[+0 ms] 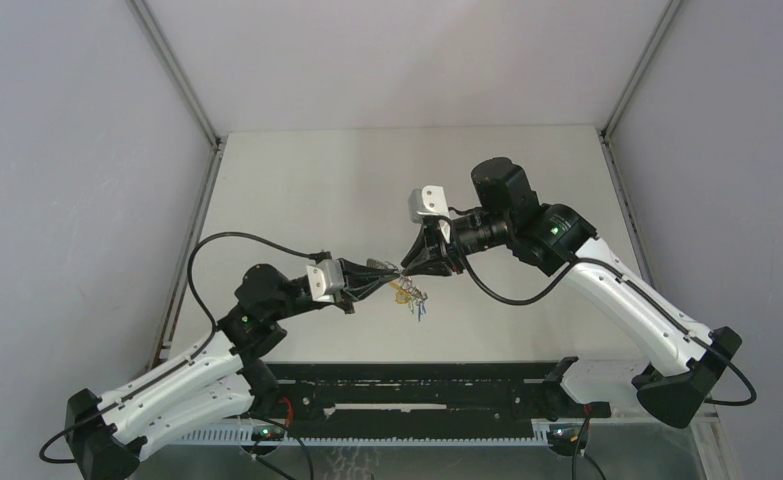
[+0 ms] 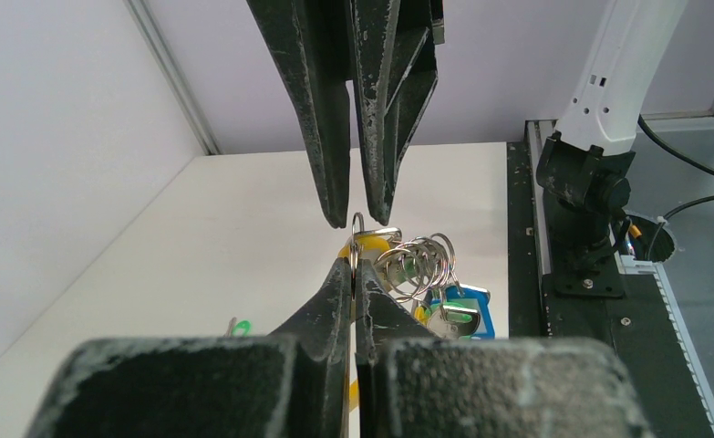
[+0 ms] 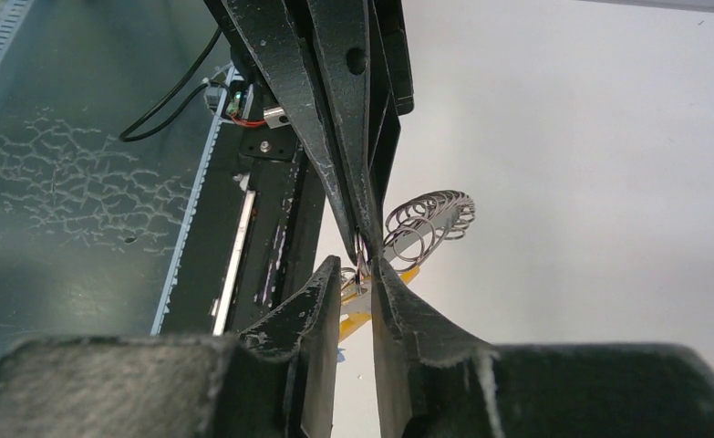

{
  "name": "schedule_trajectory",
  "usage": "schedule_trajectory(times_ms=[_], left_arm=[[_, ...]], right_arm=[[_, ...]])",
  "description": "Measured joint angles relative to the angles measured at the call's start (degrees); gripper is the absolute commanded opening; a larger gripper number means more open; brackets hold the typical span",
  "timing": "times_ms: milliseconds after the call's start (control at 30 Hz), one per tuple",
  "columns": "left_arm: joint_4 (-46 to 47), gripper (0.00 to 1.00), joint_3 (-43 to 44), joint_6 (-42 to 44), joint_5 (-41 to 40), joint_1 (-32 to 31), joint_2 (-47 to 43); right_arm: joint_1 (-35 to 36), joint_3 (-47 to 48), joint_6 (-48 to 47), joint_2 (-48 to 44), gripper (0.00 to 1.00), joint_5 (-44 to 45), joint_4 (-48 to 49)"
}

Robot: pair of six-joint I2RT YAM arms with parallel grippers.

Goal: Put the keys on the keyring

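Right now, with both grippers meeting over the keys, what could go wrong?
The left gripper pinches just a thin wire loop, so the dangling blue key and coiled rings could twist it loose and drop. The tips of the right gripper nearly touch the left's; slight misalignment could knock the loop.

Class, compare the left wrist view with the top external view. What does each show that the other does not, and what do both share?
Left wrist only: the left gripper shut on a thin wire loop of the keyring, a narrow gap between the right gripper tips, and a small green item lying on the table. Top external only: the left arm whole, from base to wrist. Both: the two grippers meeting tip to tip above the table, with the keyring hanging between them.
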Motion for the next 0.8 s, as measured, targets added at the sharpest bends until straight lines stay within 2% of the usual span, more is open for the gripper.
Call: schedule_trajectory(times_ms=[333,467,800], left_arm=[[0.0,0.0,0.0,0.0,0.02,0.0,-0.07],[0.0,0.0,0.02,0.0,0.0,0.0,-0.07],[-0.37,0.0,0.02,-0.02,-1.36,-0.11,-0.81]], right_arm=[[0.0,0.0,-0.07,0.92,0.13,0.11,-0.17],[0.0,0.0,-0.24,1.11,0.01,0.28,-0.28],[-0.33,0.0,-0.92,0.83,0.0,0.87,-0.37]])
